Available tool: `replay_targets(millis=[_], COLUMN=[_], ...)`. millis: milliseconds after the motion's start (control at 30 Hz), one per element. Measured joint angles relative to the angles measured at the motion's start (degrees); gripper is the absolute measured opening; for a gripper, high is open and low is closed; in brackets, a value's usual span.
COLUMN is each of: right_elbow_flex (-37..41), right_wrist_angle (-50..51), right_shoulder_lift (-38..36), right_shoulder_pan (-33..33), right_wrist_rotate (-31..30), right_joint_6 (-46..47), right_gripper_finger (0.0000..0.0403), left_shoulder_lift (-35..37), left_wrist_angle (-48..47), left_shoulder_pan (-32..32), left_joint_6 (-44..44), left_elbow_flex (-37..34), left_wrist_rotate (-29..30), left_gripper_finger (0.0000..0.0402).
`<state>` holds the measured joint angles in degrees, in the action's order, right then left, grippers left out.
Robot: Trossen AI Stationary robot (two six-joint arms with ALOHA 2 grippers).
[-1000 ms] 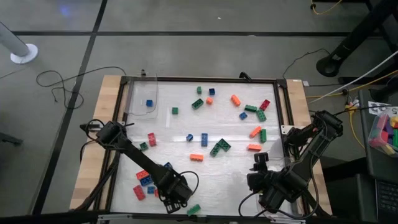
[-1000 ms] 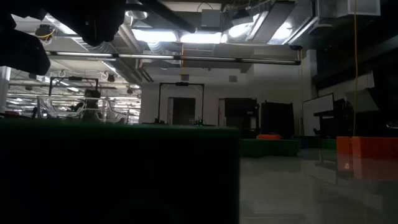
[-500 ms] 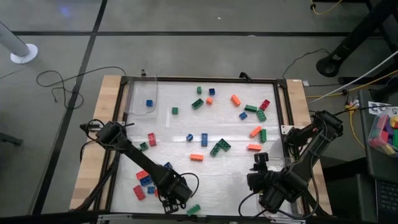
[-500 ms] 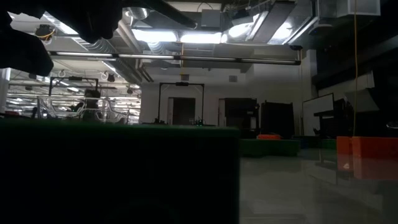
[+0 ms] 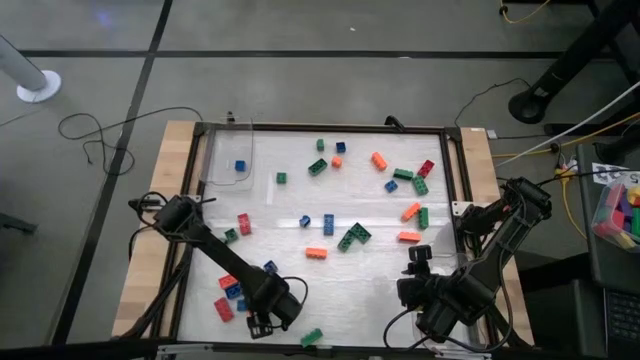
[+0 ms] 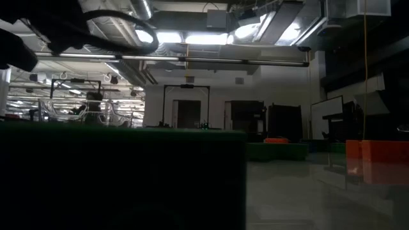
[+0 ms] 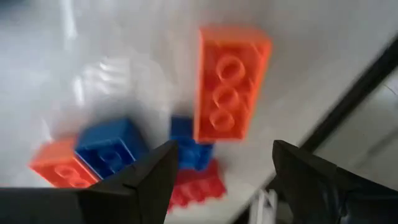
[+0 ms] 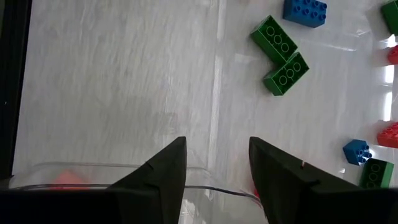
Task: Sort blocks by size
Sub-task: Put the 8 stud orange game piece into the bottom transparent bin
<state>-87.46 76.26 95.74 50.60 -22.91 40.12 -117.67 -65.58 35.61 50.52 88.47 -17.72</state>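
Observation:
Many small studded blocks lie scattered on the white table top (image 5: 380,300): green, orange, red and blue ones at the far right (image 5: 405,180) and in the middle (image 5: 352,236). A cluster of red and blue blocks (image 5: 232,292) lies near the left front. My left gripper (image 5: 258,322) hangs open just above that cluster. In the left wrist view a long orange-red block (image 7: 230,84) and blue blocks (image 7: 112,146) lie flat beyond its fingers (image 7: 224,149). My right gripper (image 5: 412,285) waits open at the near right, nothing between its fingers (image 8: 217,143).
A clear container (image 5: 228,160) at the far left holds one blue block (image 5: 240,166). A green block (image 5: 311,338) lies at the front edge. A black frame (image 5: 320,127) rims the table. A clear rim (image 8: 124,168) shows by my right fingers. A bin of coloured blocks (image 5: 618,215) stands off the right side.
My left gripper has tipped and turned, and its fingers have swung toward the table's left edge, closer to the red and blue cluster. The blocks lie where they were.

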Motion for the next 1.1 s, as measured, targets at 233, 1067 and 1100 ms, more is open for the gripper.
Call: replay_targets(millis=[233, 1067, 1100], right_elbow_flex=[0.0, 0.0, 0.0], right_wrist_angle=[-0.03, -1.36, -1.08], right_shoulder_lift=[-0.02, 0.0, 0.0], right_shoulder_pan=[-0.01, 0.0, -0.01], right_wrist_rotate=[0.01, 1.81, 2.31], right_joint_6=[0.02, -0.39, -1.0], right_gripper_finger=[0.0172, 0.0172, 0.0172], left_shoulder_lift=[0.0, -4.79, -4.79], left_wrist_angle=[4.34, 5.33, 5.63], left_shoulder_pan=[1.52, 1.68, 1.42], left_joint_6=[-1.21, -1.77, -2.4], left_elbow_flex=[0.0, 0.22, 0.2], left_wrist_rotate=[4.13, 13.03, 12.9], left_gripper_finger=[0.0249, 0.0234, 0.0223])
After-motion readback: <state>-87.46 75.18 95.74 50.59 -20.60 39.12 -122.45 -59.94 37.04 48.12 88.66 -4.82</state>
